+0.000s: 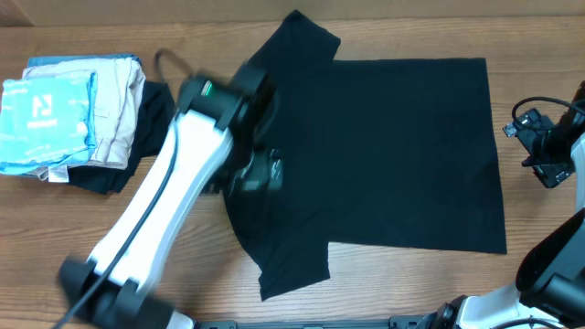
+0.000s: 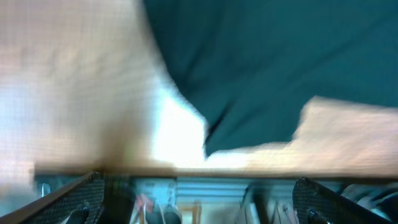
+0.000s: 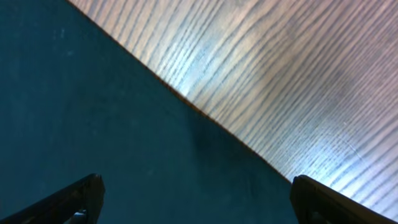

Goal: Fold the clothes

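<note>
While the left tool (image 2: 198, 182) and the right tool (image 3: 198, 180) are both spread wide and empty, the black T-shirt (image 1: 393, 155) lies flat in the middle of the tabletop (image 1: 548, 37).
At the far left, the light blue folded garment (image 1: 41, 114) carries a white logo (image 1: 41, 105), its letters too small to read. The left tool is over the collar end; I think it should pinch a shoulder edge there. The right tool is at the hem and should take a corner, so both lift together and the fold comes out straight.

We saw a plain black T-shirt (image 1: 402, 151) on a wood-grained brown surface (image 1: 384, 292), beside light blue (image 1: 41, 114) and beige garments (image 1: 114, 105).
</note>
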Tool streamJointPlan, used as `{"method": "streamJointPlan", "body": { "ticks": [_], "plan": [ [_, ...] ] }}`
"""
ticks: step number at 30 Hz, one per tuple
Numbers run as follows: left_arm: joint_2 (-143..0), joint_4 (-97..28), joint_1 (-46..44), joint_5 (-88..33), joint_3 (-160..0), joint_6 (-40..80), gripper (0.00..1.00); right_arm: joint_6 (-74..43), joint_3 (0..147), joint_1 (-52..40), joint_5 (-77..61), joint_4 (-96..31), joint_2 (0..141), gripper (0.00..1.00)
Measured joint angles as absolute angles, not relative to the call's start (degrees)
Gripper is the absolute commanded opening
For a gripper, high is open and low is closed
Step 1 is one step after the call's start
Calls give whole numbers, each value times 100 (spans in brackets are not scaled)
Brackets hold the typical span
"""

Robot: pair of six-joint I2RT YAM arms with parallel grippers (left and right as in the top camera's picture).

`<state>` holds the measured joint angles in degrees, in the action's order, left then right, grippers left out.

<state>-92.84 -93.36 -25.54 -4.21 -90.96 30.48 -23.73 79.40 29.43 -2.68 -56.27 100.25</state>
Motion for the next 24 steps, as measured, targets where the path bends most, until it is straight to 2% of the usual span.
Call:
{"method": "streamJointPlan", "body": {
  "ticks": [2,6,9,14,15,17,24],
  "plan": [
    [-8267,-8790,-2639,-661,-7669,3301,100,-2375,7940,2943,-274,-5660,10027,100],
    [-7500,-7107,-2930,-1413,-5433,3662,81,-2377,7946,2943,-276,-5695,10027,100],
    [-7544,-6235,-3164,-1769,-4425,3780,80,-2375,7946,2943,-279,-5697,10027,100],
    [-7577,-5330,-3328,-1933,-3745,3854,78,-2375,7946,2943,-276,-5695,10027,100],
    [-7577,-5164,-3369,-1944,-3667,3885,79,-2375,7946,2943,-272,-5697,10027,97],
    [-7577,-4947,-3496,-1970,-3489,3909,80,-2349,7946,2943,-272,-5704,10027,82],
    [-7577,-4838,-3529,-1981,-3376,3911,84,-2738,7940,3129,-104,-6595,10027,82]
  ]
}}
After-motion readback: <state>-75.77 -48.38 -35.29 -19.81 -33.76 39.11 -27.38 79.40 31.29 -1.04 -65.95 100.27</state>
